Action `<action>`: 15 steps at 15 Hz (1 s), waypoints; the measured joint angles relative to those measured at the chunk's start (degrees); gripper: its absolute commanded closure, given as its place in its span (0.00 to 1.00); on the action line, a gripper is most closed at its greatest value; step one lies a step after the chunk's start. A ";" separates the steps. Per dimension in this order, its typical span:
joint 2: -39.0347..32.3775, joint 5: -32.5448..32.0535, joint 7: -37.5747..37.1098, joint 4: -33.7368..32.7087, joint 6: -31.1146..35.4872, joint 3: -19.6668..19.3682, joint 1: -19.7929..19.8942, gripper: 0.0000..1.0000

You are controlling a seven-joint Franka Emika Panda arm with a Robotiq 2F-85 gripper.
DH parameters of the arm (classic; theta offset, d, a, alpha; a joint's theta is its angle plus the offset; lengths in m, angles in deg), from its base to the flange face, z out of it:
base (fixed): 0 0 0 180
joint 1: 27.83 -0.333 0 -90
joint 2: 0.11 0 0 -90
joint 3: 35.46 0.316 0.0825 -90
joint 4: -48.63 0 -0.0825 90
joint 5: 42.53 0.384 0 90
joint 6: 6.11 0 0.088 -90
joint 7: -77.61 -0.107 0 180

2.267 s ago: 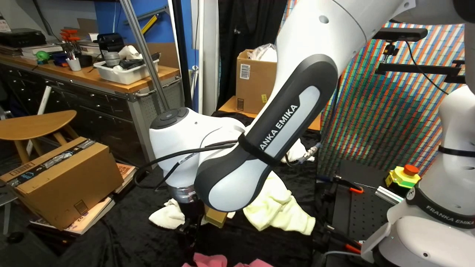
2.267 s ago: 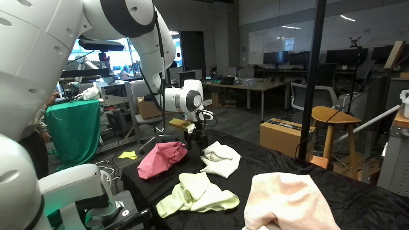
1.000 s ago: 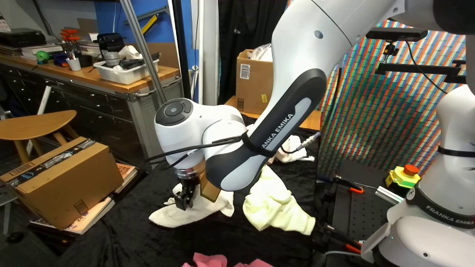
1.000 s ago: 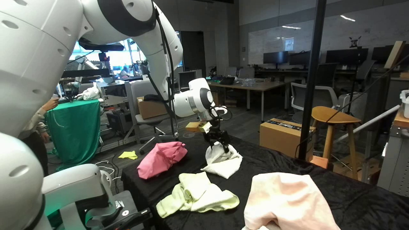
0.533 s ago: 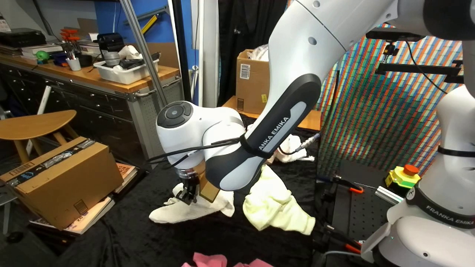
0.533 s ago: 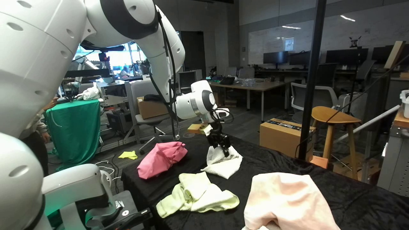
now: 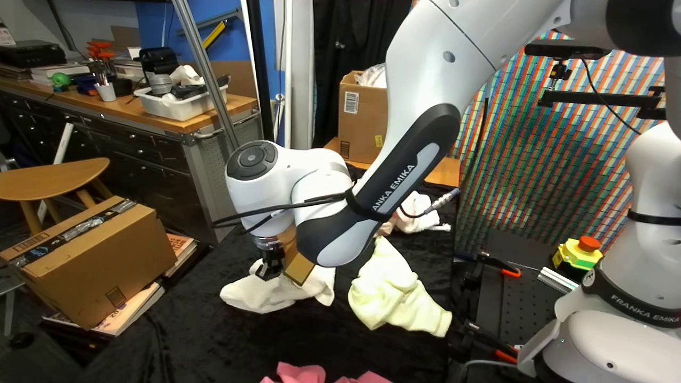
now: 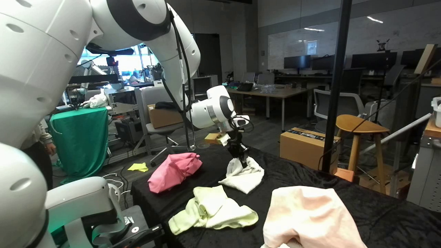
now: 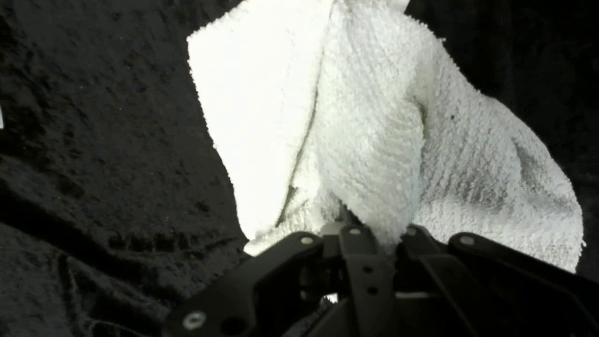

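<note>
The biggest thing is the white robot arm (image 8: 44,51). It bends down over a black-covered table (image 8: 286,172). Past the edge of the table sits a brown box (image 8: 299,148).

Four crumpled cloths lie on the table. A pale pink cloth (image 8: 310,213) looks the largest, up close in an exterior view. Near it lies a pale green cloth (image 8: 213,210), and past that a dark pink cloth (image 8: 175,170). Nothing grabs these three, so no work shows on them right now.

The white cloth (image 8: 243,179) is right below the end of the arm. In an exterior view it sits between the dark pink cloth and the brown box, and it looks apart from the three colored cloths. It is bunched up, not flat.

Next in size comes the black gripper (image 9: 383,234). It is pinched tight on the white cloth. In the wrist view its two fingers (image 9: 358,243) squeeze close together, with a fold (image 9: 379,201) of the cloth stuck between them.

That fold is the smallest thing to look at, and it tells the most. I think the grab is done. The cloth does not look lifted away, because most of it seems to rest on the table. It is not let go of, either.
</note>
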 measured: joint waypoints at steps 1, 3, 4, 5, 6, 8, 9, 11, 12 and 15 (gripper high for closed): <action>0.18 -0.78 -0.81 0.06 -0.01 -0.19 -0.02 0.96; 0.50 -2.59 -2.72 0.16 -0.02 -0.67 -0.09 0.96; 0.67 -3.55 -3.88 0.21 -0.02 -1.01 -0.17 0.96; 0.93 -4.71 -5.28 0.32 -0.02 -1.44 -0.26 0.96; 1.42 -5.77 -6.70 0.61 -0.02 -1.94 -0.29 0.96; 3.16 -8.00 -10.03 1.85 -0.02 -3.23 -0.23 0.96; 4.35 -9.14 -11.84 2.79 -0.02 -3.95 -0.03 0.96; 7.18 -11.17 -15.02 5.22 -0.04 -4.97 1.13 0.96; 8.67 -12.12 -16.36 6.59 -0.04 -5.21 2.14 0.96; 12.51 -14.37 -18.95 10.62 -0.07 -5.26 6.11 0.96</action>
